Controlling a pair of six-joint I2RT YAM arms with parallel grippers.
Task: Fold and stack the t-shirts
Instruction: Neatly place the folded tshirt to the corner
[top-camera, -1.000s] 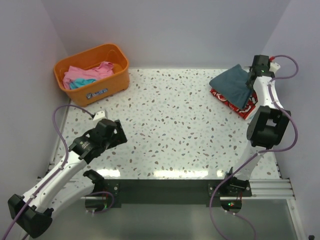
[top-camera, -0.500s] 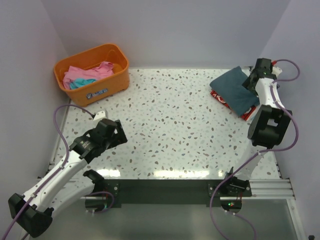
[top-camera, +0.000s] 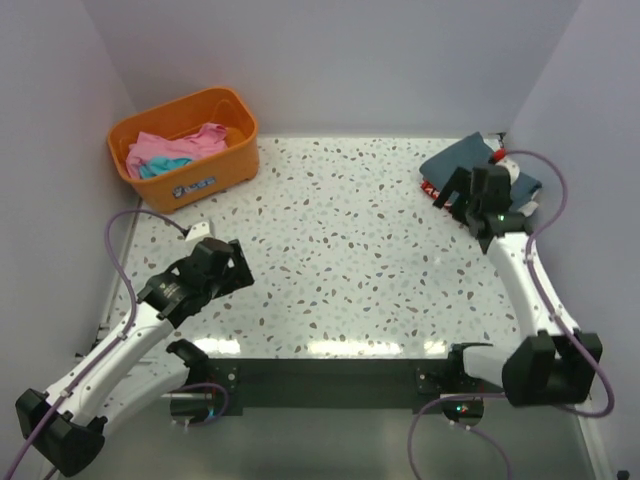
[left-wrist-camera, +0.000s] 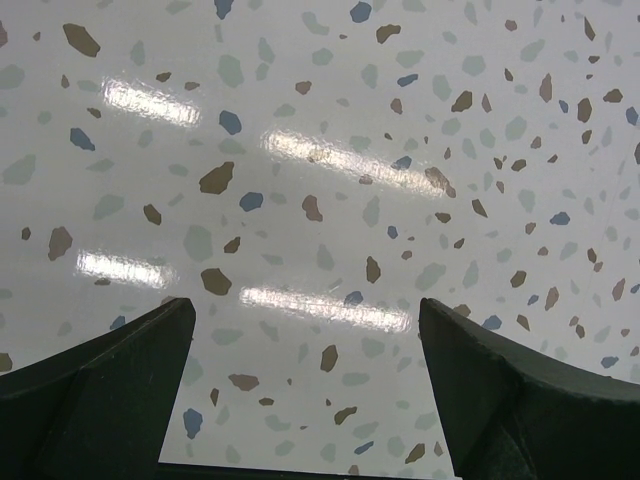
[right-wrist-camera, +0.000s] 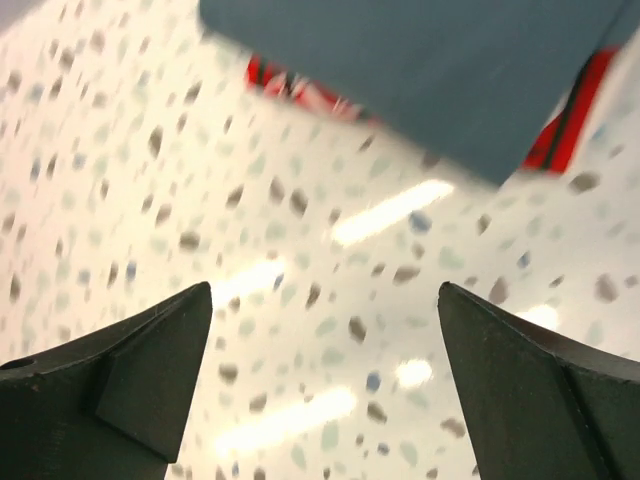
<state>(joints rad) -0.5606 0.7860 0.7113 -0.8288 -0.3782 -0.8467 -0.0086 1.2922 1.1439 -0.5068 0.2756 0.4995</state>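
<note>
A folded slate-blue t-shirt (top-camera: 462, 158) lies on a red t-shirt (top-camera: 430, 186) at the far right of the table. My right gripper (top-camera: 455, 192) hovers at the stack's near-left edge, open and empty. The right wrist view shows the blue t-shirt (right-wrist-camera: 430, 70) over the red one (right-wrist-camera: 572, 128), beyond the open right gripper (right-wrist-camera: 325, 287) and bare table. Pink (top-camera: 160, 148) and turquoise (top-camera: 160, 167) t-shirts lie crumpled in the orange basket (top-camera: 190, 182). My left gripper (top-camera: 232, 262) is open over bare table at the near left, and the left wrist view shows nothing between the spread fingers of the left gripper (left-wrist-camera: 305, 302).
The orange basket stands at the far left corner against the wall. Purple walls close in the table on the left, back and right. A white cable connector (top-camera: 200, 230) hangs just beyond my left wrist.
My right gripper has opened, let go of the slate-blue t-shirt and swung from the stack's far right side to its near-left edge. The left arm has not moved.
</note>
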